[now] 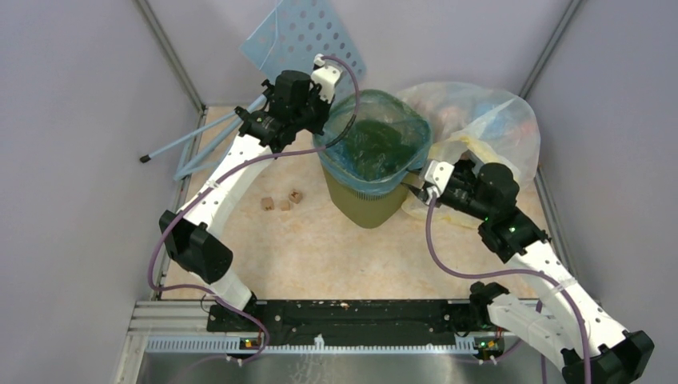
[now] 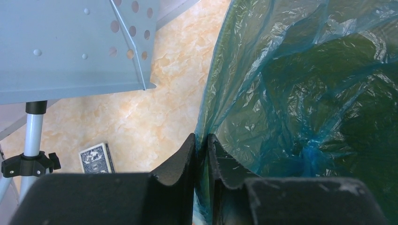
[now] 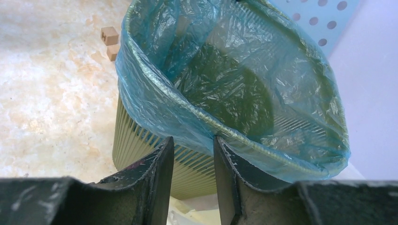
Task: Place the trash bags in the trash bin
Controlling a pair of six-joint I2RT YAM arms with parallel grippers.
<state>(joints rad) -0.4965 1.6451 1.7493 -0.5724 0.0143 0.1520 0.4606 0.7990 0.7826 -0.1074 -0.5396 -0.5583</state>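
Observation:
The olive-green trash bin (image 1: 369, 205) stands at the middle back of the table. The light-blue trash bag (image 1: 372, 144) lines it, with its edge folded over the rim. My left gripper (image 1: 325, 130) is at the bin's left rim. In the left wrist view it (image 2: 202, 143) is shut on the bag's edge (image 2: 305, 93). My right gripper (image 1: 418, 181) is at the bin's right side. In the right wrist view it (image 3: 193, 146) is open, its tips just under the bag's hanging hem (image 3: 225, 70), beside the bin's ribbed wall (image 3: 138, 145).
A perforated light-blue panel (image 1: 308, 36) on a tripod (image 1: 200, 136) stands back left, close to my left arm. A large clear bag (image 1: 488, 120) of colourful items lies right of the bin. Small wooden cubes (image 1: 280, 200) lie left of the bin. A card deck (image 2: 96, 158) lies under the panel.

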